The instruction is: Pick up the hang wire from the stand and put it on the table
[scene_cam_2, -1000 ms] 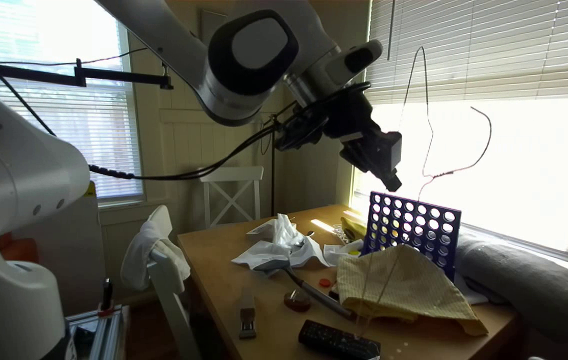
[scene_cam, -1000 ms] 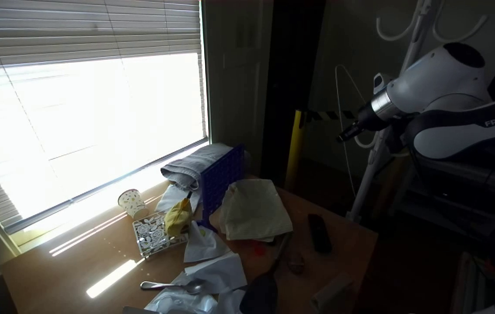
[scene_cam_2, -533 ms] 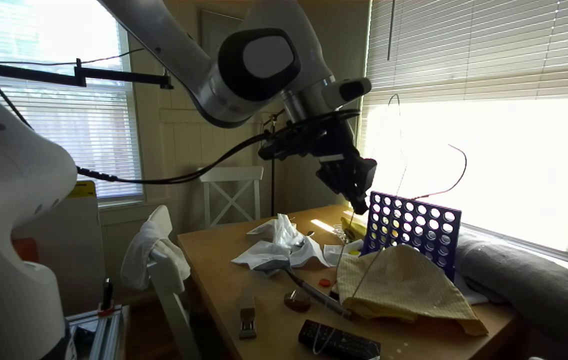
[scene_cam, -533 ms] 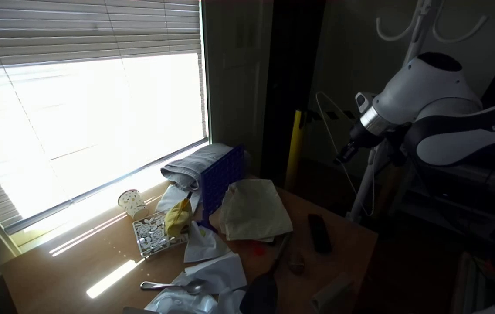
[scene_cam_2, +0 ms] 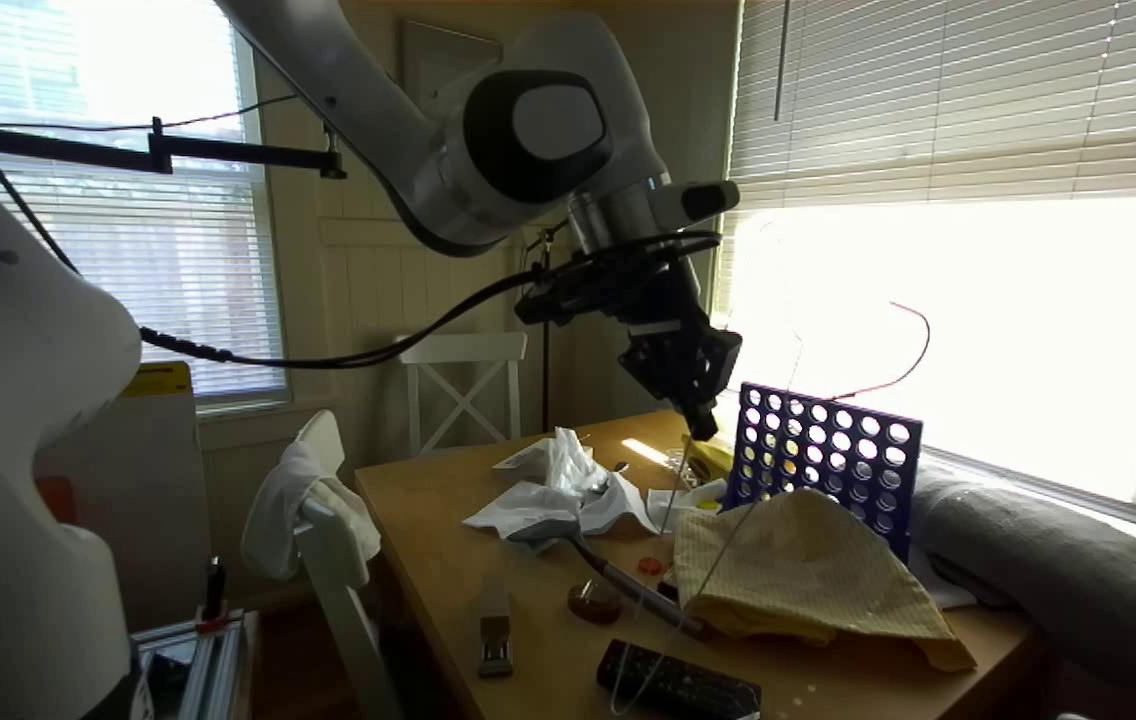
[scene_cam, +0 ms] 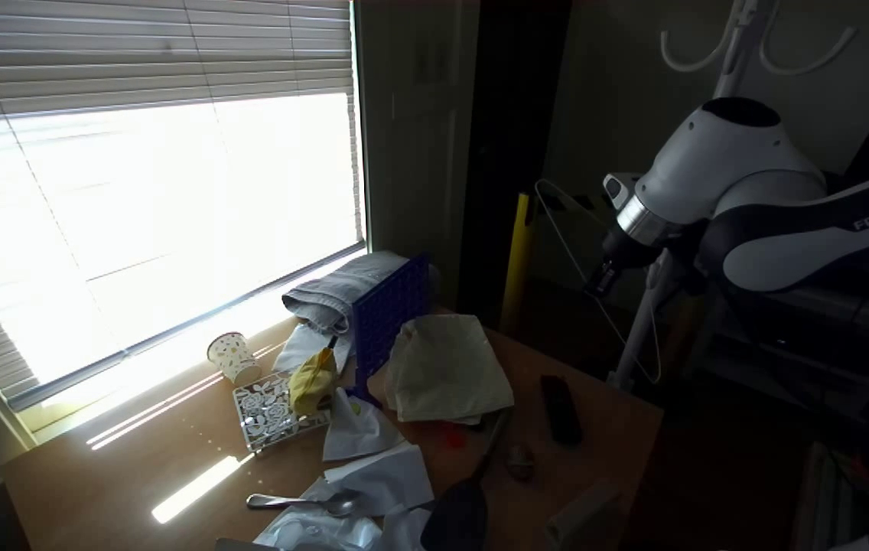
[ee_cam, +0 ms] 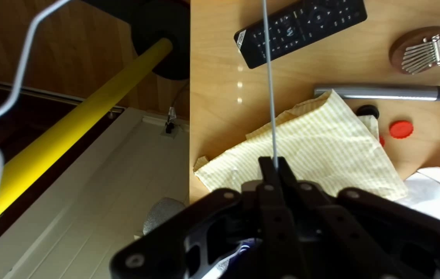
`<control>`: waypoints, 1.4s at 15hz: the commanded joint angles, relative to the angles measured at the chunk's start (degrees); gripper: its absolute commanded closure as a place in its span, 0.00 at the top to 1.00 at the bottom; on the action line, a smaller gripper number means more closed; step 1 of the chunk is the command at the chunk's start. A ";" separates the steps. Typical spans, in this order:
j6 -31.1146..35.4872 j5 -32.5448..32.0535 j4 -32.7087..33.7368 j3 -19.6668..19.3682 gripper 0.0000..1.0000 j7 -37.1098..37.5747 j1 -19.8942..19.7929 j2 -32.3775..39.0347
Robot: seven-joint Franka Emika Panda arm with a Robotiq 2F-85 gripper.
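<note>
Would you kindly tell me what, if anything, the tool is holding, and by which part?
The tool is closed on the wire hanger, gripping it by its straight bar, on the side away from the hook.

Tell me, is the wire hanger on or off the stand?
Off the stand: the hanger's hook curves free in an exterior view, the end effector pinching its wire.

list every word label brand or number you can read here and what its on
"FRANKA": robot arm, at the picture's edge.
Too small to read: key markings and white label on the remote.
Too blurred to read: marks on the yellow strip and the robot base.
</note>
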 commanded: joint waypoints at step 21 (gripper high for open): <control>-11.65 5.29 4.71 -11.83 0.01 -29.70 16.34 8.44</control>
